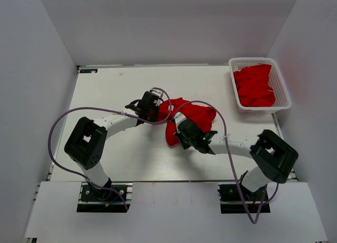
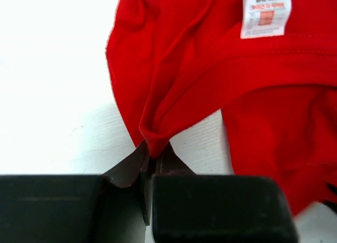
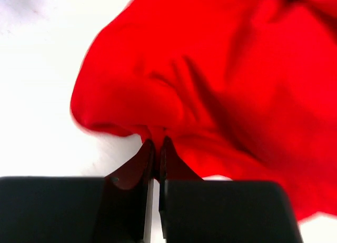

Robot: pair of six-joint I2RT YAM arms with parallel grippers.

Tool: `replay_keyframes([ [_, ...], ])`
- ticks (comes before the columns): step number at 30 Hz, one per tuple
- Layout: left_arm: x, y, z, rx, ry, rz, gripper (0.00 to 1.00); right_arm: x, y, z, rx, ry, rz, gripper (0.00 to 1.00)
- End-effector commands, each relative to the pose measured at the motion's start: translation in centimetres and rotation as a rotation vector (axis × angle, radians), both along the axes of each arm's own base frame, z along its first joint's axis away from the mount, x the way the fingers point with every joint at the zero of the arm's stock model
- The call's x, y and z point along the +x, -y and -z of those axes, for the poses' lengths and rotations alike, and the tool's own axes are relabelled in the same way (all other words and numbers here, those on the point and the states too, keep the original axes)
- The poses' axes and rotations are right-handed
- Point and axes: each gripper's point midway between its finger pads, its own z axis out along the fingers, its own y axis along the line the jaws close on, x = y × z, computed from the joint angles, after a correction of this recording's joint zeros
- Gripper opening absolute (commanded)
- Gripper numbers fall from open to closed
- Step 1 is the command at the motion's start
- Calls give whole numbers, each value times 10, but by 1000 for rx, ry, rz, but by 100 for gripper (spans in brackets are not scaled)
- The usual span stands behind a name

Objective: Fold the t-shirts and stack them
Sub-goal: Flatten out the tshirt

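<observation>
The white surface (image 1: 105,90) takes up most of the top view. At its far right corner a white lattice basket (image 1: 251,60) holds a heap (image 1: 254,85) of red cloth. How many shirts are in it cannot be counted.

Near the middle of the surface lies one red shirt (image 1: 197,114), crumpled between the two arms. It is too bunched to pick out sleeves or hem. Its near edge is partly covered by the right arm. Its bulk runs roughly from the near left to the far right, but no clear long axis shows. Both wrist views cut it off at their frame edges.

The left end effector (image 2: 154,157) is pinched closed on a fold at the shirt's left side, with red cloth coming out from between its dark fingers (image 2: 129,169). The right end effector (image 3: 157,143) is likewise nipped onto a gathered fold at the near side, its jaws almost together.

In the left wrist view a small white label (image 2: 266,13) sits on a stitched band, which puts the collar on the left arm's side. Its print is too small to read.
</observation>
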Motion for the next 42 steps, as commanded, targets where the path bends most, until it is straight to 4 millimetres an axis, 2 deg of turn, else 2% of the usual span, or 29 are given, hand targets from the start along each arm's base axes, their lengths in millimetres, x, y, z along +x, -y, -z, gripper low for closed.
replay_keyframes([
  [1,16,-6,-46,-24,119,-64,0,19,14,-62,94,160,111,0],
  [3,25,-19,-58,4,154,-126,0,26,24,-78,95,207,142,0],
  [4,32,-19,-70,0,179,-150,0,30,32,-97,109,255,170,0],
  [5,35,-22,-80,-2,199,-179,0,36,40,-103,105,274,203,0],
  [8,43,-30,-103,14,242,-244,0,49,68,-125,69,350,317,0],
  [10,47,-37,-120,28,279,-279,0,63,94,-149,59,432,436,0],
  [11,47,-41,-130,25,299,-305,0,65,98,-154,61,444,456,0],
  [12,52,-51,-138,41,325,-355,0,72,109,-165,49,479,501,0],
  [14,52,-63,-159,49,378,-403,0,78,127,-185,70,521,573,0],
  [15,54,-69,-169,45,400,-426,0,87,148,-195,49,553,652,0],
  [20,55,-94,-205,112,474,-499,0,106,190,-237,18,640,808,0],
  [21,58,-102,-215,115,492,-529,0,111,211,-242,-8,656,880,0],
  [22,55,-106,-218,140,489,-533,0,116,216,-260,16,681,908,0],
  [24,59,-121,-237,158,526,-584,0,123,229,-269,14,691,950,0],
  [25,59,-123,-243,175,538,-581,0,129,240,-287,33,727,985,0],
  [27,64,-127,-269,156,585,-588,0,141,236,-302,66,755,942,0],
  [28,67,-123,-280,156,603,-549,0,146,240,-329,104,795,950,0],
  [30,75,-120,-316,107,673,-533,0,161,224,-353,140,816,853,0],
  [31,80,-115,-324,112,690,-494,0,165,223,-375,170,847,843,0],
  [32,88,-109,-344,81,736,-482,0,166,217,-401,199,887,788,0],
  [33,92,-109,-354,73,759,-473,0,180,213,-396,180,874,776,0],
  [34,97,-103,-362,60,776,-444,0,182,209,-406,192,888,758,0],
  [35,98,-101,-387,50,822,-420,0,186,203,-441,227,945,705,0],
  [37,117,-92,-400,43,856,-392,0,206,192,-443,227,944,671,0],
  [38,117,-92,-430,33,917,-381,0,203,189,-489,275,1026,624,0],
  [39,123,-91,-443,30,954,-394,0,216,182,-488,271,1020,606,0],
  [40,135,-89,-459,32,996,-414,0,226,170,-503,280,1042,550,0],
  [41,141,-98,-467,80,1018,-436,0,222,173,-533,310,1092,545,0],
  [42,143,-106,-477,96,1046,-499,0,226,172,-543,308,1114,545,0],
])
